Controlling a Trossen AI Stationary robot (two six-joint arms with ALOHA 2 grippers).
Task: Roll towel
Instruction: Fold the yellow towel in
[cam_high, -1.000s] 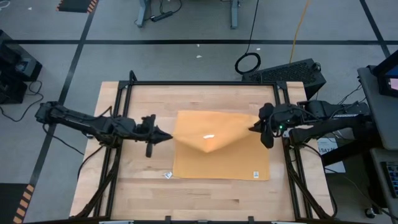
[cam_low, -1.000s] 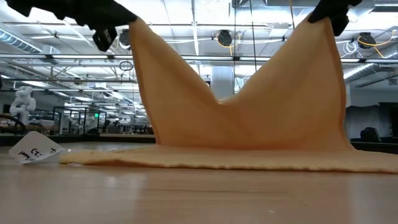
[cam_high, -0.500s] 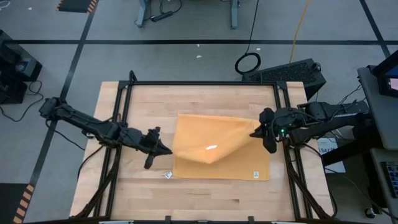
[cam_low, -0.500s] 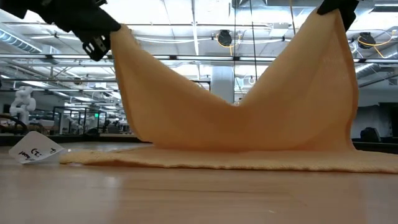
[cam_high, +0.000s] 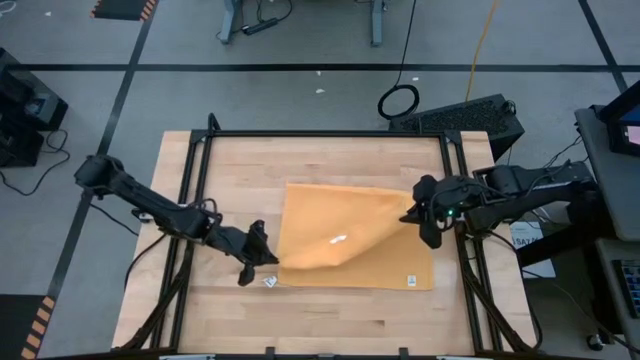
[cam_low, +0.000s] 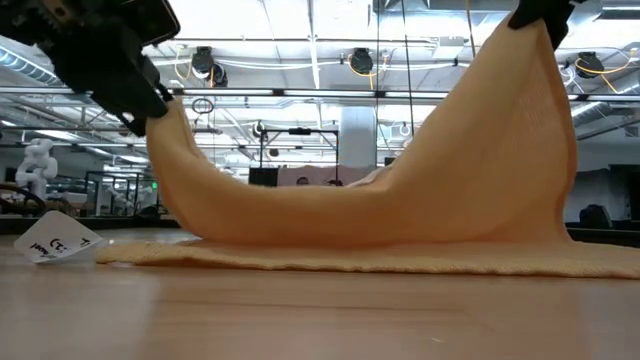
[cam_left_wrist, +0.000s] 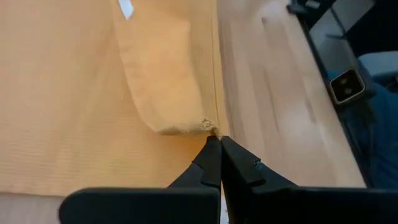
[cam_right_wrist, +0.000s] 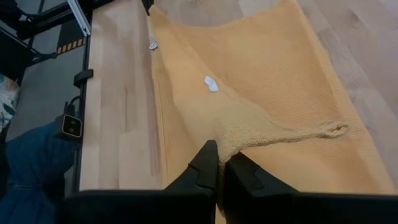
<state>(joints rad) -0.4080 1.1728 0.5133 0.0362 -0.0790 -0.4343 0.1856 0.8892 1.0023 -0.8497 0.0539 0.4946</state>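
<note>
The towel (cam_high: 355, 240) hangs limp and light between two pinched corners; left gripper (cam_high: 262, 256) and right gripper (cam_high: 410, 214) fingers clamp it; best held at its corners.

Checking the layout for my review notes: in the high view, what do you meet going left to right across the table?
Left gripper pinching a towel corner → small white card → towel → white tag → right gripper pinching the far corner.
</note>
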